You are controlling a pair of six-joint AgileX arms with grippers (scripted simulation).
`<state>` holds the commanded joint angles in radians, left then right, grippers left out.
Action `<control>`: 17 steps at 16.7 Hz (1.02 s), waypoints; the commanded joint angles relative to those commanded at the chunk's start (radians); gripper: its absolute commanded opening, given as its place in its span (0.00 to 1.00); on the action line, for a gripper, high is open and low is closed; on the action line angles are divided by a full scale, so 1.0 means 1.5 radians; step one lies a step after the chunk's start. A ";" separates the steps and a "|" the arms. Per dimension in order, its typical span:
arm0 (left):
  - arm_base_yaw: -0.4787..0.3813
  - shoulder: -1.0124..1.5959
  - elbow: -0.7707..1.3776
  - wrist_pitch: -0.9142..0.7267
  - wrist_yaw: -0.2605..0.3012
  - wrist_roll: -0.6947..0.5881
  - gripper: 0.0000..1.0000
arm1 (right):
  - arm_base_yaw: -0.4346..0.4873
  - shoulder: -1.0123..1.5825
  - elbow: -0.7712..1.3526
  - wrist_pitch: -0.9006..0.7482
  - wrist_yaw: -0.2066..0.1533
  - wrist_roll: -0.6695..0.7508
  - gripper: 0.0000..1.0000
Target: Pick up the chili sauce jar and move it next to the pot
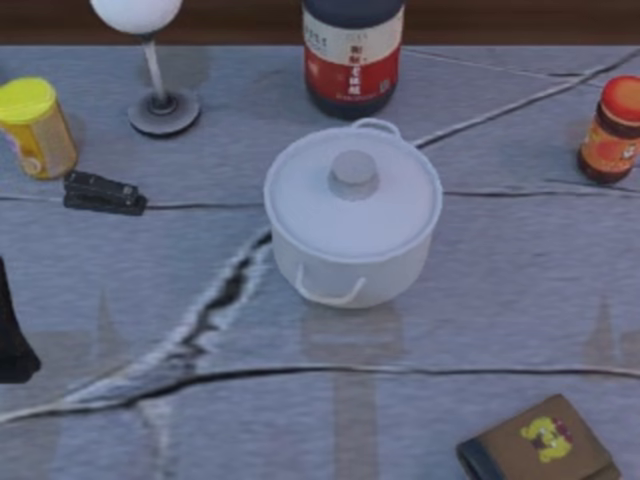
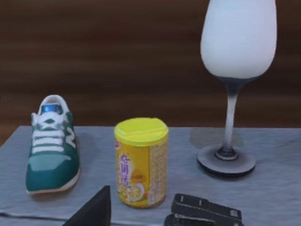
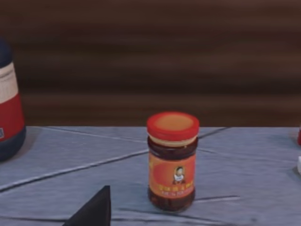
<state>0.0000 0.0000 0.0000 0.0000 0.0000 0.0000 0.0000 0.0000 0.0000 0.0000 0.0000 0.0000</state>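
Right wrist view shows the chili sauce jar upright straight ahead of the right gripper, well apart from the pot, presumably lined up for approach; finger opening cannot be told.

I count one pot, white and lidded, at the middle of the bench. Around the pot I count two jars: one chili sauce jar to its right, one yellow jar far to its left. One tall dark bottle stands behind the pot. One wine glass, one black stapler, one brown wallet, and one green shoe beyond the yellow jar.
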 joint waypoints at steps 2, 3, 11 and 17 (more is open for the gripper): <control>0.000 0.000 0.000 0.000 0.000 0.000 1.00 | 0.000 0.000 0.000 0.000 0.000 0.000 1.00; 0.000 0.000 0.000 0.000 0.000 0.000 1.00 | 0.000 0.006 0.005 -0.005 0.000 0.000 1.00; 0.000 0.000 0.000 0.000 0.000 0.000 1.00 | -0.022 0.281 0.245 -0.206 0.009 -0.010 1.00; 0.000 0.000 0.000 0.000 0.000 0.000 1.00 | -0.042 0.655 0.603 -0.429 0.017 -0.038 1.00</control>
<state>0.0000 0.0000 0.0000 0.0000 0.0000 0.0000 -0.0627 0.9828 0.9050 -0.6437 0.0259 -0.0576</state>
